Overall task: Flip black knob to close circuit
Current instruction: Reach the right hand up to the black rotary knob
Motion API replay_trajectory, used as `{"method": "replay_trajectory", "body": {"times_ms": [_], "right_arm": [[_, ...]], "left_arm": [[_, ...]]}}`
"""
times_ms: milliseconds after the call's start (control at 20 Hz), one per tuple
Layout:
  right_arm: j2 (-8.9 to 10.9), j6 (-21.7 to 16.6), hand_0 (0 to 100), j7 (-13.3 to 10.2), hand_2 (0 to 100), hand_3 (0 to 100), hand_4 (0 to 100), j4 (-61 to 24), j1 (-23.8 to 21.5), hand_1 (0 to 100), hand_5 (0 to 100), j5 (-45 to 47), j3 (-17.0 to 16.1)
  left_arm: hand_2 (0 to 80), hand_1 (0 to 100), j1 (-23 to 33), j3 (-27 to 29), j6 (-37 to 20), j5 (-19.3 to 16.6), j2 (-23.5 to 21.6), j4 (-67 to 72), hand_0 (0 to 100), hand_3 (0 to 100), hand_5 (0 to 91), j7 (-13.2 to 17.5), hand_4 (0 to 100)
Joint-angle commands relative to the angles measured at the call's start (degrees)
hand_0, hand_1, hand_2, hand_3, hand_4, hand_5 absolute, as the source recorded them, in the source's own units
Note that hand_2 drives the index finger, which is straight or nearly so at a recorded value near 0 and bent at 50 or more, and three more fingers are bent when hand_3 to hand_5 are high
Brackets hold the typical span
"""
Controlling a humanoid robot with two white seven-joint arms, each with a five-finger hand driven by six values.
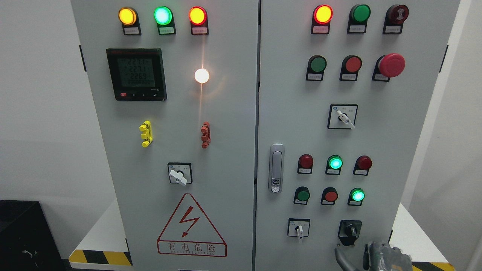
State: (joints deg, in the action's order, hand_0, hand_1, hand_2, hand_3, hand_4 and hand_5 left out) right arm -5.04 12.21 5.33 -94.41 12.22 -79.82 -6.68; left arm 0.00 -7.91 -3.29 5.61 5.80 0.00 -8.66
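Note:
The black knob [350,230] sits on a black plate at the lower right of the grey cabinet's right door [376,150]. Its handle points roughly straight up. My right hand [376,258] comes up from the bottom edge just below the knob, and only its top shows. One grey finger [340,256] stands apart to the left of the rest of the hand. The hand holds nothing and does not touch the knob. My left hand is out of view.
A white-handled selector switch [299,228] is just left of the knob, with lit green lamps [357,195] and red buttons above. A red emergency stop button [391,65] juts out at the upper right. A metal door latch [276,168] is at centre. The left door carries a meter [136,74].

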Motion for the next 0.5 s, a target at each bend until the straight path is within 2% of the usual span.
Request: {"method": "replay_trajectory", "body": {"times_ms": [0,350,450], "right_arm": [[0.47,0.01,0,0.81,88,100,88,0.1,1.4,0,89,-0.07,-0.09],[0.56,0.09,0,1.17,88,100,88,0.63,1.75,0,88,-0.16,-0.18],[1.26,0.09,0,0.99,88,100,88,1.07,1.75,0,88,-0.43,-0.18]], "left_arm": [[0.0,56,1.32,0.0,0.04,0.02,0.0,-1.76,12,0,0.0,0.04,0],[0.0,56,1.32,0.0,0.04,-0.07,0.0,-1.76,12,0,0.0,0.04,0],[0.0,56,1.23,0.0,0.04,0.02,0.0,-1.76,12,0,0.0,0.04,0]]}}
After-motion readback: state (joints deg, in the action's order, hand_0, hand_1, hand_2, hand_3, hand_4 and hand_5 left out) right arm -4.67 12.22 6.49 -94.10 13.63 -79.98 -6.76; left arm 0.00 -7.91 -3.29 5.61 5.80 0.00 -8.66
